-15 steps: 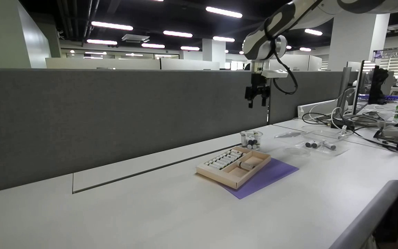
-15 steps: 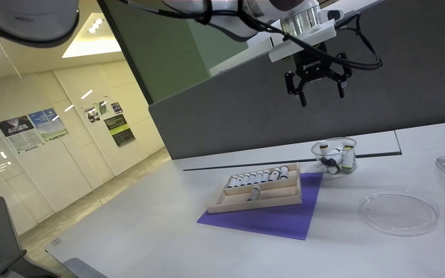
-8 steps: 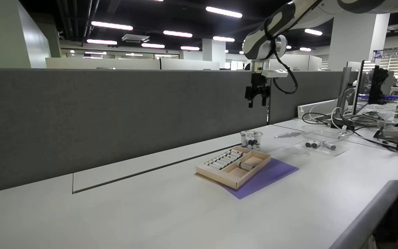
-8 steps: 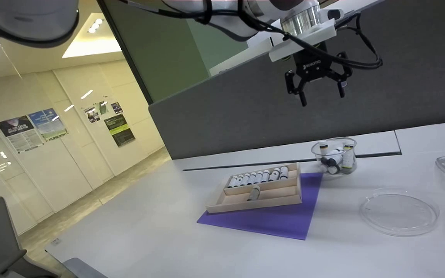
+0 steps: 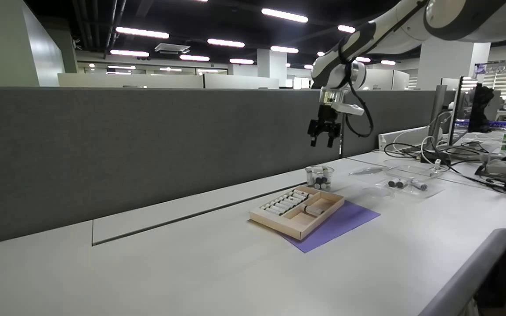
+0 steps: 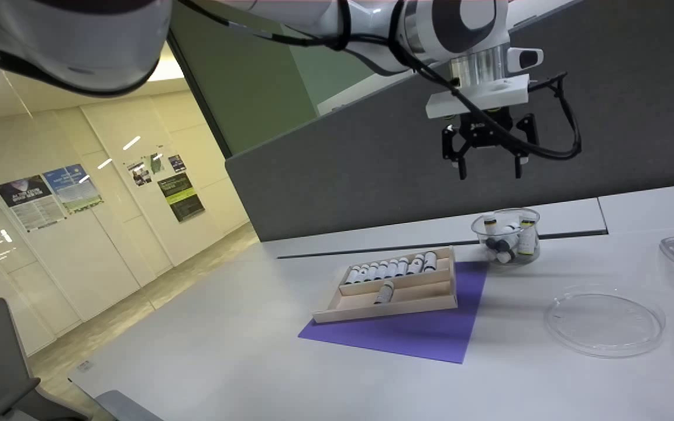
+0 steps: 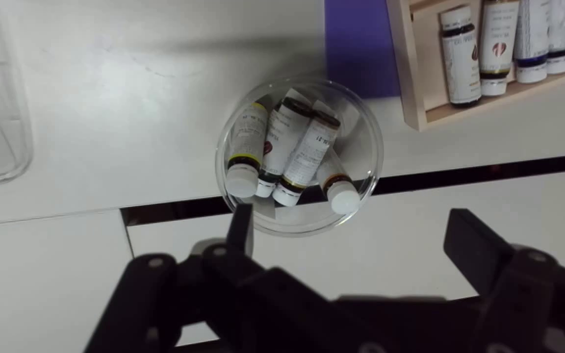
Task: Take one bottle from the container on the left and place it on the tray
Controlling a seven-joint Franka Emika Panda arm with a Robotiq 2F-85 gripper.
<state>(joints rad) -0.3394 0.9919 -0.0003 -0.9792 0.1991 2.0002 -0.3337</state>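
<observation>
A clear round container [image 6: 475, 227] holds several white-labelled bottles; it also shows in the wrist view [image 7: 295, 232]. A shallow pale wooden tray [image 6: 389, 311] with compartments stands beside it, also in an exterior view [image 5: 279, 226]. A row of small bottles [image 6: 392, 268] lies in its back section. A lone bottle [image 6: 385, 292] lies in its front section. No separate plain tan tray shows. My gripper [image 6: 490, 175] is open and empty, high above the desk near the clear container. In the wrist view its fingertips [image 7: 350, 218] are spread, and one overlaps the container's rim.
A purple mat [image 6: 395, 348] lies partly under the wooden tray. A clear flat dish [image 6: 605, 324] lies on the desk. A clear box [image 5: 404, 191] with bottles and several cables [image 5: 455, 153] are farther along. A grey partition [image 6: 360, 187] stands behind.
My gripper has moved down towards the clear container and its tilt has changed; in an exterior view it points more straight down. The bottles, container and wooden tray have not moved.
</observation>
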